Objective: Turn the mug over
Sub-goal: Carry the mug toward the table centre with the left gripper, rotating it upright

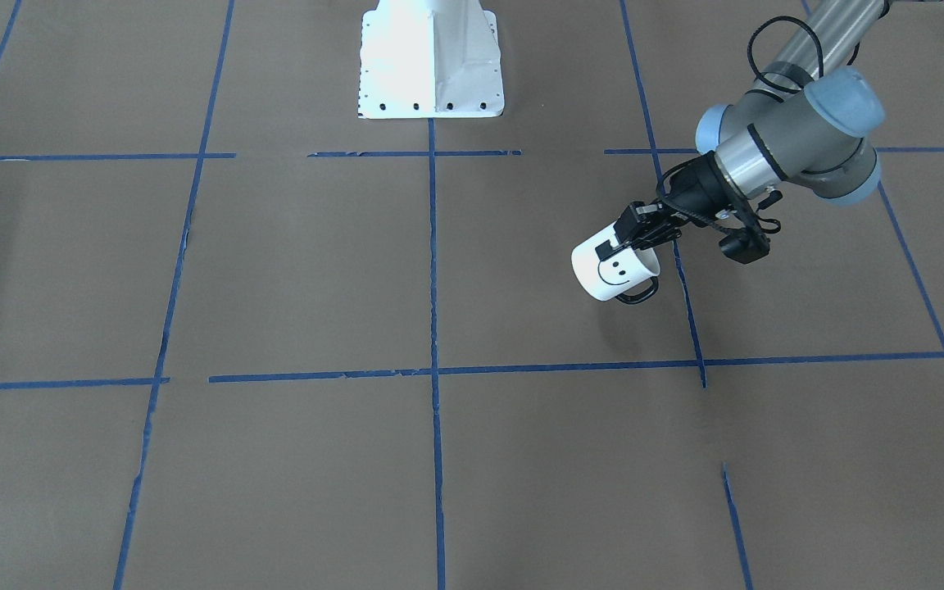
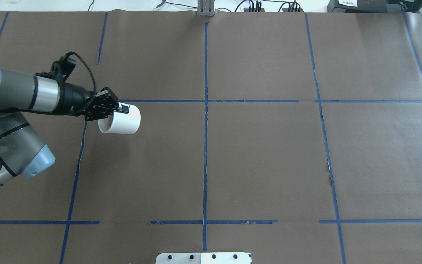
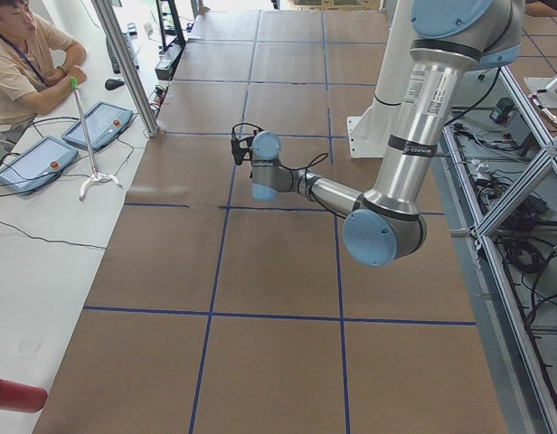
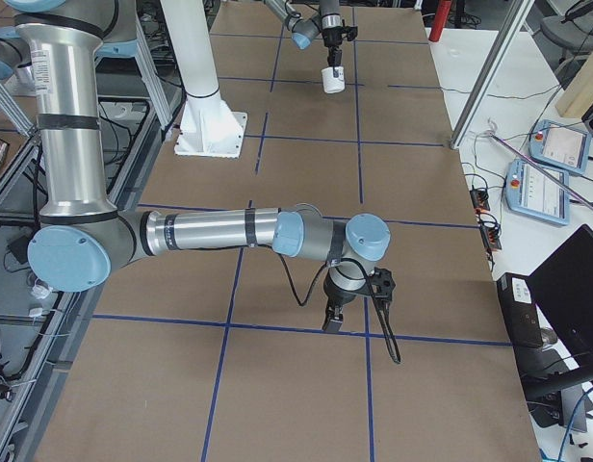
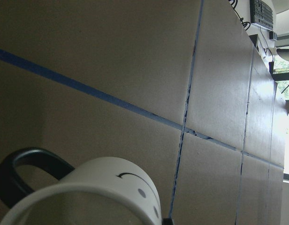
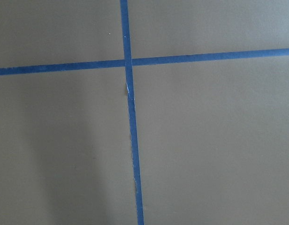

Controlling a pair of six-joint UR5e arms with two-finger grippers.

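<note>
left tool (image 1: 610, 247) clamped on the rim of the mug (image 1: 603, 283) (black smiley face (image 1: 618, 270) drawn on its side), held sideways above the bench (image 1: 275, 270); right tool (image 4: 332, 322): empty, cannot tell whether open or closed.

We see a desk (image 1: 275, 270) covered in matt brown paper, smooth but faintly creased, crossed by strips of blue tape (image 1: 433, 262) with edges frayed in places. The mug (image 1: 613, 277) has a smooth white coat with a slight gloss, like enamel, and its black handle (image 1: 640, 295) shines a little. The left gripper (image 2: 121, 110) looks matt black. The left arm (image 1: 800, 135) shows satin grey metal with pale blue plastic caps. The white pedestal (image 1: 431, 65) is glossy.
</note>
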